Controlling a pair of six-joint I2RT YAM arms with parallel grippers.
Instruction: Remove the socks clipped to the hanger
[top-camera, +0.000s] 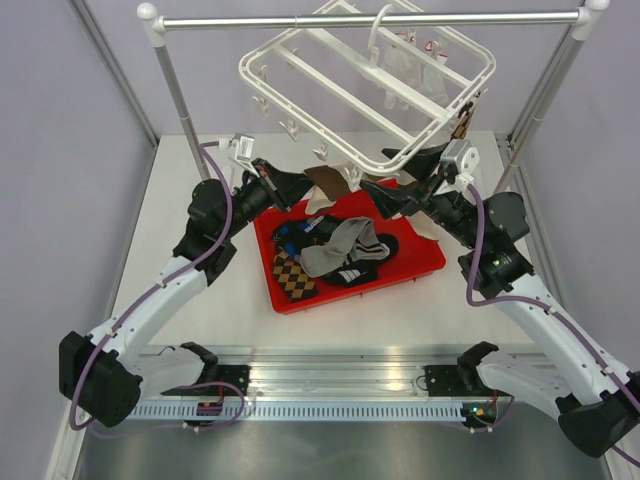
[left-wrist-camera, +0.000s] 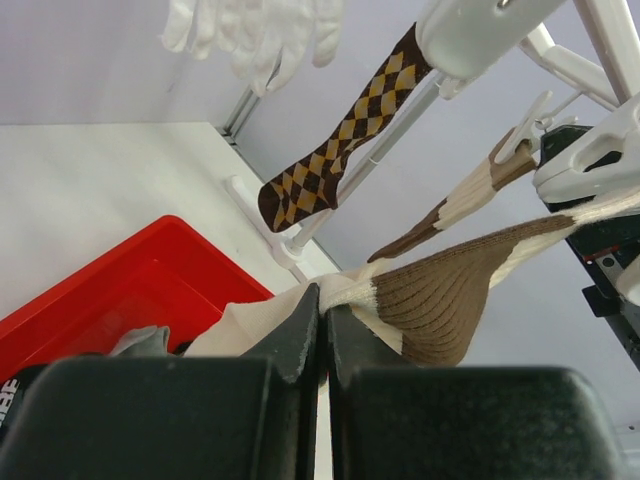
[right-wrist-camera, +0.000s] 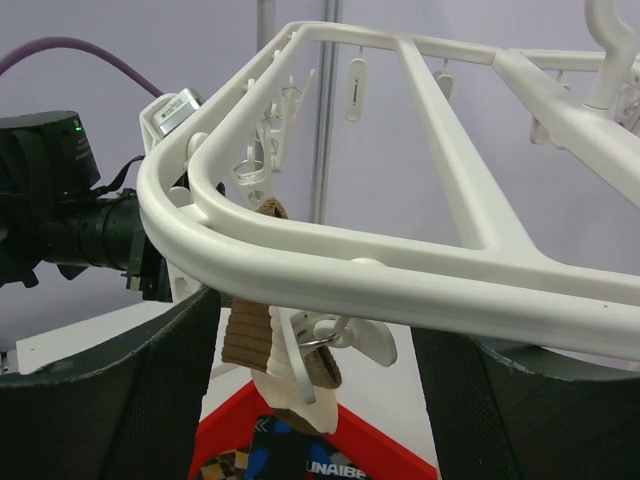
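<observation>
White table (top-camera: 200, 300), lavender walls and a silver rail stand (top-camera: 360, 18) are shown. The hanger (right-wrist-camera: 400, 275), a rigid frame of smooth, rounded white plastic bars with small dangling clips, is hung tilted from the rail. Beneath it, several removed socks (top-camera: 340, 250) are seen lying in a glossy red tray (left-wrist-camera: 130, 280).

The left gripper (left-wrist-camera: 322, 310) is closed on the cream cuff of a ribbed brown-cream striped sock (left-wrist-camera: 440, 295), which is drawn taut towards its clip (right-wrist-camera: 300, 370). The right gripper (right-wrist-camera: 315, 330) is spread wide, with one finger on either side of that clip, below the frame's near rim; nothing is held by it.

A brown-mustard argyle sock (left-wrist-camera: 340, 140) and a white glove (left-wrist-camera: 260, 35) are seen still clipped.

Risks are judged as follows. If the sock is pulled before the clip is released, the light hanger may be swung or lifted off the rail. The stretchy knit may be overstretched or may slip from the narrow pinch. The open fingers may also be caught on the frame.
</observation>
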